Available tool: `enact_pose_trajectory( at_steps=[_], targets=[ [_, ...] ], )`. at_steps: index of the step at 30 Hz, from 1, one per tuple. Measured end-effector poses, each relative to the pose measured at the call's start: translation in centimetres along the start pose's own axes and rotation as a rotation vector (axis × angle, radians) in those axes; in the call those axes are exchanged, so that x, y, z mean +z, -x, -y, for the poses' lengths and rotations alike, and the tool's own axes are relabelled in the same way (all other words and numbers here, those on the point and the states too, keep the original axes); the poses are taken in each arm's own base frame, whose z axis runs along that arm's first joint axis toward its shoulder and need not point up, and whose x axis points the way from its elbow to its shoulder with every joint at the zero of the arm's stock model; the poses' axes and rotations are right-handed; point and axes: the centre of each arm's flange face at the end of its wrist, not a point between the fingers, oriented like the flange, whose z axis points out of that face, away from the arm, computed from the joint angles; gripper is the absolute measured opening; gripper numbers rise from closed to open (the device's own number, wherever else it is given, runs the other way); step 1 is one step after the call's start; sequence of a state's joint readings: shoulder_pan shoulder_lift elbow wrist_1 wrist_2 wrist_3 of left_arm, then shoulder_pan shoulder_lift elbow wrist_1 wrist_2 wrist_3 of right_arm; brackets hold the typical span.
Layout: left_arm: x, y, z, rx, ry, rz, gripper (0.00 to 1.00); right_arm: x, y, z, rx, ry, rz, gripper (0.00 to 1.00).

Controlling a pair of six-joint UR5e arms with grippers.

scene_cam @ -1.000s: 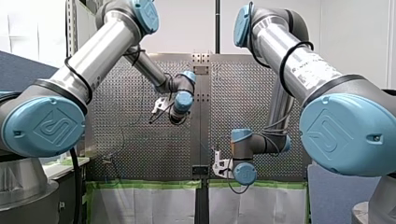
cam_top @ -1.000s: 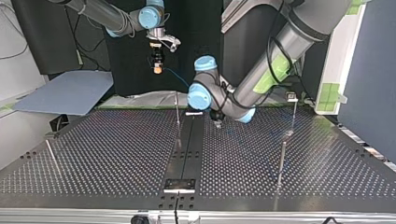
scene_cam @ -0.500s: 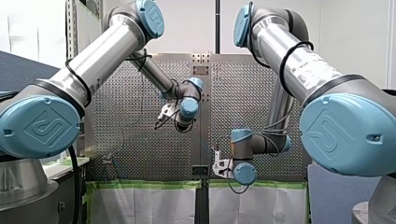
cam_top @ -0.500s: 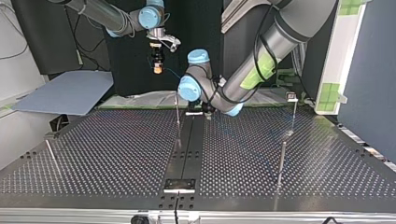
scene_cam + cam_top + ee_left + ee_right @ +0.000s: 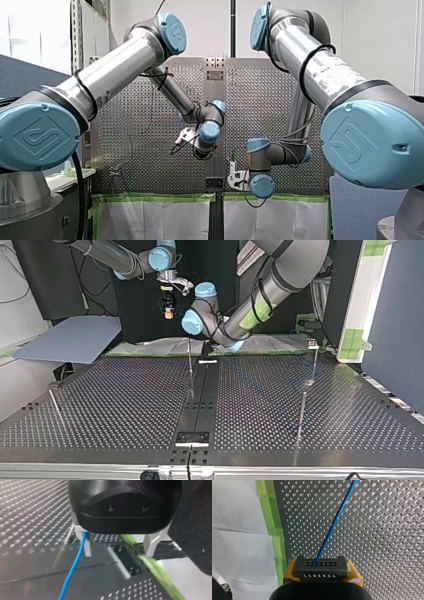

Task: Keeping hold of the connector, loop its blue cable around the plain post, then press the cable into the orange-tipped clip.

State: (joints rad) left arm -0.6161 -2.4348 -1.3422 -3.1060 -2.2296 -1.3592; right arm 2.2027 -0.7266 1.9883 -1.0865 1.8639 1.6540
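Right gripper (image 5: 322, 573) pinching the connector (image 5: 321, 565) between yellow pads (image 5: 355, 576), blue cable (image 5: 334, 525) trailing off over the table (image 5: 387, 542); left gripper (image 5: 119, 546) spread wide, cable just beside one finger, unpinched; looping and clipping both look yet to do.

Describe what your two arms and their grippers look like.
Both arms are silver tubes with light blue joint caps bearing an embossed logo, with black cables banded around them. My left arm shows green tape patches in the top view. My right arm bears small printed lettering. My left gripper is black with pale angular fingers; my right gripper is black with yellow pads.
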Motion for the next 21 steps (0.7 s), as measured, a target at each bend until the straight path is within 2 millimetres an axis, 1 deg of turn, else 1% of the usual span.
enact_pose_trajectory(
  at_steps=[3,8,13,21],
  targets=[
    [0.0,-0.7,0.9,0.010,-0.009,-0.005,1.00,0.0,0.0,0.0,0.000,0.000,-0.001,0.00],
    [-0.3,-1.5,1.9,0.018,-0.019,-0.009,1.00,0.1,0.0,0.0,0.001,0.000,-0.002,0.00],
    [0.1,-2.9,3.3,0.017,-0.040,-0.015,1.00,0.1,0.0,0.0,0.001,0.000,-0.003,0.00],
    [0.1,-3.2,4.6,-0.038,-0.100,0.008,1.00,0.1,0.0,0.0,0.001,0.000,-0.002,0.00]
  ],
)
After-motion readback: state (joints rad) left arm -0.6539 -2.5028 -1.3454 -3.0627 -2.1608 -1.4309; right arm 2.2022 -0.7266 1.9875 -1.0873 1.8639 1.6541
